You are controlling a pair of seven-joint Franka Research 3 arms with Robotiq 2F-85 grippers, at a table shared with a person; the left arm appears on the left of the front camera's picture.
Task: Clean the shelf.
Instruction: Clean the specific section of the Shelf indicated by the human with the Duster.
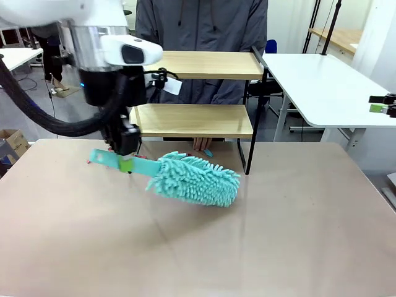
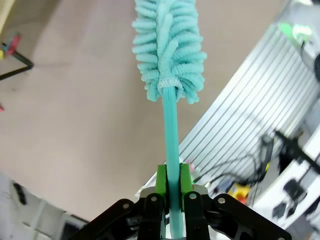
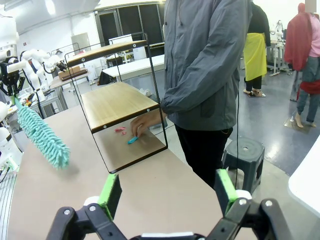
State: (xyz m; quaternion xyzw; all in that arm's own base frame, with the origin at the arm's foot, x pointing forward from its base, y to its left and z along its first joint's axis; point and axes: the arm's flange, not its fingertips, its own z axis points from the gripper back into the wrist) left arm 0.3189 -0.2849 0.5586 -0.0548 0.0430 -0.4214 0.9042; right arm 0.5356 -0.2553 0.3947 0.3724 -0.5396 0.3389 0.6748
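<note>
Shelf (image 1: 204, 65): one, two boards, at the desk's (image 1: 297, 235) 12 o'clock. Duster (image 1: 195, 179): one, handle clamped in the left end effector (image 1: 127, 162), head pointing to 4 o'clock, likely readied for wiping. Right end effector (image 3: 167, 190): jaws wide, empty. Person's hand (image 3: 142, 127): one, under the shelf, beside two scraps (image 3: 132, 140).

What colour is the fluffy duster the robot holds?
The fluffy chenille duster is turquoise, clearest in the left wrist view.

Open lab hall: beige tabletop (image 1: 278, 235) up front, white table (image 1: 322, 86) beyond it on the right, grey floor (image 3: 280, 135) with a dark round stool (image 3: 243, 152), cardboard box (image 1: 12, 143) at left, dark panels (image 3: 127, 20) along the back wall, ceiling lights (image 3: 50, 6) on.
</note>
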